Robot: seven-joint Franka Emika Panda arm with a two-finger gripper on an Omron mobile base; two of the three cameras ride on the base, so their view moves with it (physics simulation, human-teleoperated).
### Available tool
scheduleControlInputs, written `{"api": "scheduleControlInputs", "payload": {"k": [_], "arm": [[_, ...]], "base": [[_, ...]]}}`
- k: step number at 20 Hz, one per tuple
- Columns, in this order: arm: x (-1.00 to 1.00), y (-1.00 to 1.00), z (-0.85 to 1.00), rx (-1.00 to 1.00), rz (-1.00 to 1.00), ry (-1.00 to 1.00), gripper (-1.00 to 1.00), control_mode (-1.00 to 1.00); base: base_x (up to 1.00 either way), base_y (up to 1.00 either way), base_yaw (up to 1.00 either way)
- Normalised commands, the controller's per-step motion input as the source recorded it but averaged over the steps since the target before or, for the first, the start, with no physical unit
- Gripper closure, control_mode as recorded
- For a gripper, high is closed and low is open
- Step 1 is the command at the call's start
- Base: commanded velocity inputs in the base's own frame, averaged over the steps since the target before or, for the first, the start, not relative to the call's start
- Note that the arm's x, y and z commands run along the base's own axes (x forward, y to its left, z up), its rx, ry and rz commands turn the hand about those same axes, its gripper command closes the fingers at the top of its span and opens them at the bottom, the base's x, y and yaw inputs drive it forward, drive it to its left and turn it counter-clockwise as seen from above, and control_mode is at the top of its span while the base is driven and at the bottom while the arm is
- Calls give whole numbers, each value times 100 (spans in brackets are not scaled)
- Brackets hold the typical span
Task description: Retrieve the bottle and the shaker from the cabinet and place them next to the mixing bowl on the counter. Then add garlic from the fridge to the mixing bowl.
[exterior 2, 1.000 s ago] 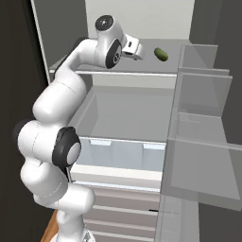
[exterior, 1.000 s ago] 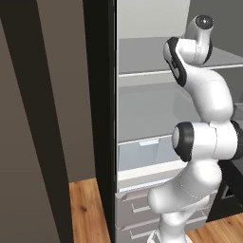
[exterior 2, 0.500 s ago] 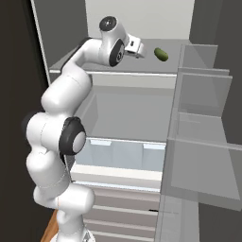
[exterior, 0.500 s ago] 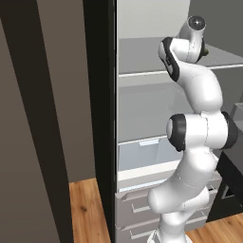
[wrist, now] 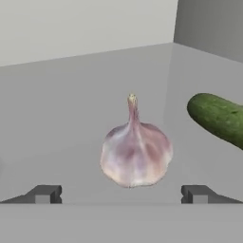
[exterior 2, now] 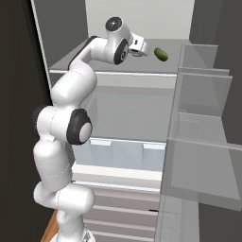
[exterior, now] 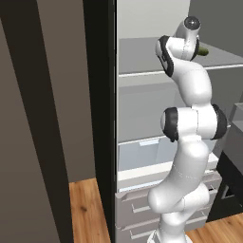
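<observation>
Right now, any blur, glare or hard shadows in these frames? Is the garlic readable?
Hand view: garlic sharp and evenly lit, with hardly any cast shadow; cucumber cut by the right edge. Right base view: flat render light, no glare; the clear fridge door bins wash out what is behind them. Left base view: dark panel at left nearly featureless; arm hides most of the cucumber.

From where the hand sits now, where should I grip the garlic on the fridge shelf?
Grip the garlic across its widest bulge, below the thin stem, which is too narrow to hold. It stands stem-up, centred ahead of the open end effector, so coming straight in should work. The cucumber lies apart on one side, so keep that finger tight to the bulb.
</observation>
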Motion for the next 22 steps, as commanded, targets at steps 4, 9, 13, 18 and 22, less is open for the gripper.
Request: {"api": "scheduleControlInputs", "payload": {"k": [4,9,13,18,22], "arm": [[39,-10,0,0,0,0,-100,-100],[35,-16,0,0,0,0,-100,-100],[24,-12,0,0,0,0,-100,-100],[2,-1,0,0,0,1,-100,-100],[0,0,0,0,0,4,-100,-100]], "base": [[0,0,0],[0,0,0],[0,0,0],[0,0,0],[0,0,0]]}}
